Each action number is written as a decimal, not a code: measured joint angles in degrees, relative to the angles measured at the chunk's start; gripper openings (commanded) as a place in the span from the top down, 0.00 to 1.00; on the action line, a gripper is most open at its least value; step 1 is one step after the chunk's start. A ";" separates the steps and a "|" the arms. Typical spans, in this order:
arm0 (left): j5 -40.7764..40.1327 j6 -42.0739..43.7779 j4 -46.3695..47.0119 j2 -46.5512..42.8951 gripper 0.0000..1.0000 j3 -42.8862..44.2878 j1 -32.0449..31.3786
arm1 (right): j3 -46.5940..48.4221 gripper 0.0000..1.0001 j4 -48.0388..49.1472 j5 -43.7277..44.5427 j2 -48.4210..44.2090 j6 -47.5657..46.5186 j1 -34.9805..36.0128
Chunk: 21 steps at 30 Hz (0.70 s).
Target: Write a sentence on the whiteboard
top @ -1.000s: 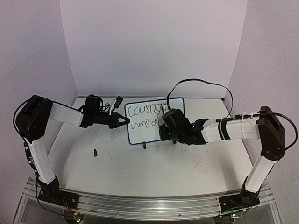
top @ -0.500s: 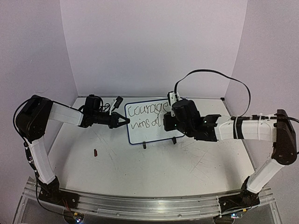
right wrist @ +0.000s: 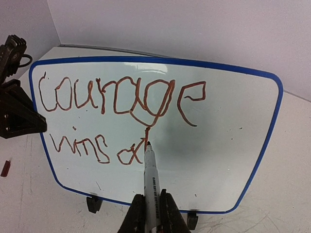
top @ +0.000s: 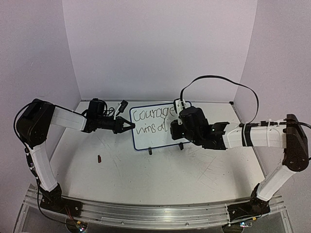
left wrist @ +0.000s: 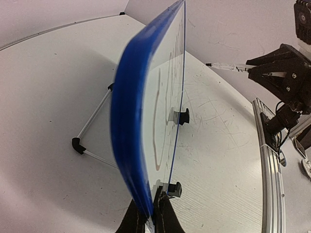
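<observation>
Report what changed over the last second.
The right gripper, shut on the marker, moved slightly to the right in front of the whiteboard. Nothing was taken hold of or let go. The left gripper stayed clamped on the board's left edge. The board and the small red piece on the table did not move.

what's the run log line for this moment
left tool shut on board edge | right tool shut on marker | tip at text end | text: courage, wins al
</observation>
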 measured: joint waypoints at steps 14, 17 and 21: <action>-0.09 0.35 0.00 0.00 1.00 0.00 -0.04 | 1.01 1.00 -0.07 -2.56 2.89 -0.39 0.02; -0.17 0.35 0.00 0.00 1.00 0.00 -0.09 | 1.25 1.00 -0.11 -3.02 3.21 -0.42 0.00; -0.24 0.35 0.00 0.00 1.00 0.00 -0.15 | 1.25 1.00 -0.11 -2.78 3.21 -0.28 0.00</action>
